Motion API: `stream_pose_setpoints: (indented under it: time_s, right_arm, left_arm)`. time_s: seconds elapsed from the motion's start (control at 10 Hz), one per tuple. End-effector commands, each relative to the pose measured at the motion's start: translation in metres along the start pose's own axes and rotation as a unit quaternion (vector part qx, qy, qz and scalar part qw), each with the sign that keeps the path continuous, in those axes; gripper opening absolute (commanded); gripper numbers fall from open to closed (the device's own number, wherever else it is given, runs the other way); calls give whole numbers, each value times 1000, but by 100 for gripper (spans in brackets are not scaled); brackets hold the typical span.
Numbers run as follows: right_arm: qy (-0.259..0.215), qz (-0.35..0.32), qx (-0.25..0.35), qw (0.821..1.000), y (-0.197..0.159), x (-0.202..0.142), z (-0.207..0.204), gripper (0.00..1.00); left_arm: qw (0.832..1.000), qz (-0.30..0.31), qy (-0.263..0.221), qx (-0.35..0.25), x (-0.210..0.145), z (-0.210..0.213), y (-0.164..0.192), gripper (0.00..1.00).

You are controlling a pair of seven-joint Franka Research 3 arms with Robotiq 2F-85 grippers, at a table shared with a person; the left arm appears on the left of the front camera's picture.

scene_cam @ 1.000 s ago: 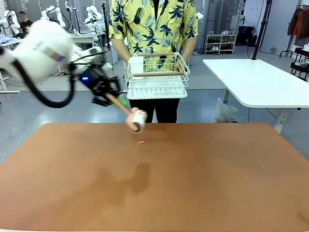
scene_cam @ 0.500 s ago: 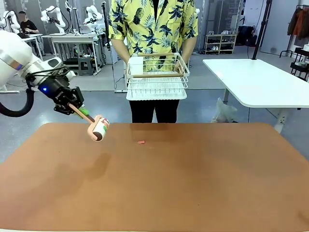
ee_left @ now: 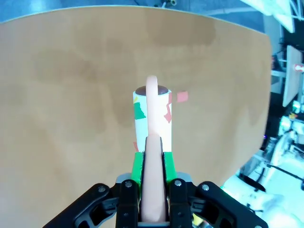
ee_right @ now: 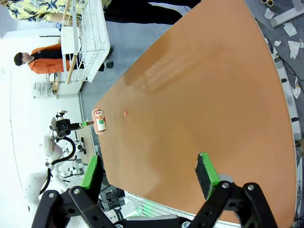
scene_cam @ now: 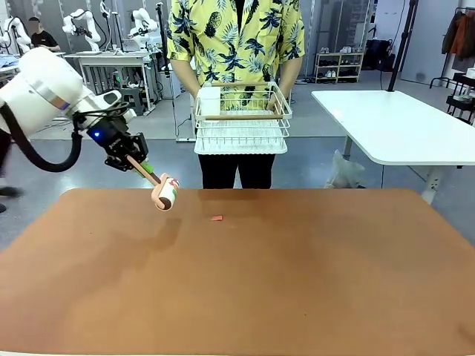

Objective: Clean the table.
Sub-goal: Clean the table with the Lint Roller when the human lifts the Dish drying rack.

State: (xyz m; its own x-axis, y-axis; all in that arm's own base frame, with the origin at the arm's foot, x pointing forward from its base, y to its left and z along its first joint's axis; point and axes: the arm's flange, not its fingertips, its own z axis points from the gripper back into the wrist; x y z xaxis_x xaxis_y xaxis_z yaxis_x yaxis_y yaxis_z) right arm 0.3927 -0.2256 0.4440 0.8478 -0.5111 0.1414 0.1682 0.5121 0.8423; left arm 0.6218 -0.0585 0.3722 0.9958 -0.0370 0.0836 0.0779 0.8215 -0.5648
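Our left gripper [scene_cam: 138,165] was clamped on the peach handle of a lint roller [scene_cam: 165,194]. Its roll hung just beyond the fingertips, over the table [scene_cam: 312,282]. A small red scrap [scene_cam: 216,218] lay near the roll's end. Our right gripper [ee_right: 149,171] stood wide apart, holding nothing, with the table beneath it.

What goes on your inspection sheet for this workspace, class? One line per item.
Surface: table, wood-coloured matte top, one scrap on it.
Job's things: lint roller, bits stuck to it, held above the far left part.
Clutter: red scrap near the far edge.
Grippers: left gripper shut on the roller's handle; right gripper open over the table.
Cables: black cable looping along the left arm.
Surroundings: person holding a white wire basket; white table at right.
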Motion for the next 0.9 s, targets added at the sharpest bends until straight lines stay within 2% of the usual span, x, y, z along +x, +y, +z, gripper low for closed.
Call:
stream_pose_setpoints:
  time_s: [0.0, 0.4, 0.5, 0.8]
  right_arm:
    - [-1, 1, 7, 1000, 2, -1, 1, 100]
    - [-1, 1, 7, 1000, 2, -1, 1, 100]
    - [-1, 1, 7, 1000, 2, -1, 1, 100]
    - [-1, 1, 7, 1000, 2, -1, 1, 100]
  left_arm:
    - [999, 12, 23, 21, 24, -10, -4, 21]
    - [999, 23, 42, 15, 24, -44, -5, 21]
    - [999, 32, 40, 11, 25, -62, -9, 21]
    - [997, 3, 79, 3, 20, -122, -39, 21]
